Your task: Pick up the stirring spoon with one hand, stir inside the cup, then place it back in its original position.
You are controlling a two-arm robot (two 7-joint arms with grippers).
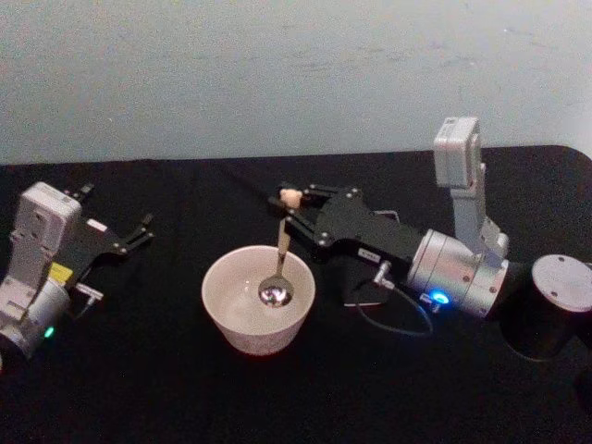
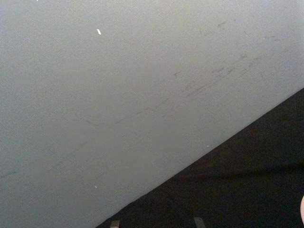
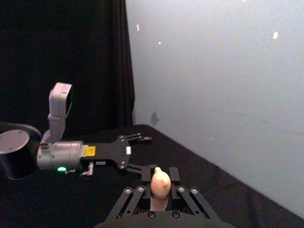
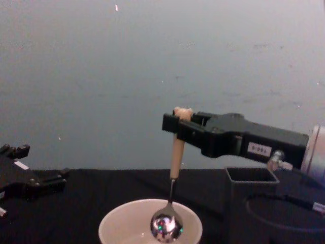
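Plainly right end effector point(image 1: 289, 208) clamps stirring spoon point(image 1: 280, 250); tip in cup point(image 1: 239, 326), perhaps touching bottom; left end effector point(image 1: 115, 215) parked, spread.

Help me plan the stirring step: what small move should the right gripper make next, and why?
Probably sweep the spoon in a small circle. The right gripper is shut on the stirring spoon near its bear top, holding it upright with its metal bowl already inside the cup, so stirring can likely begin. The left gripper sits open off to the left.
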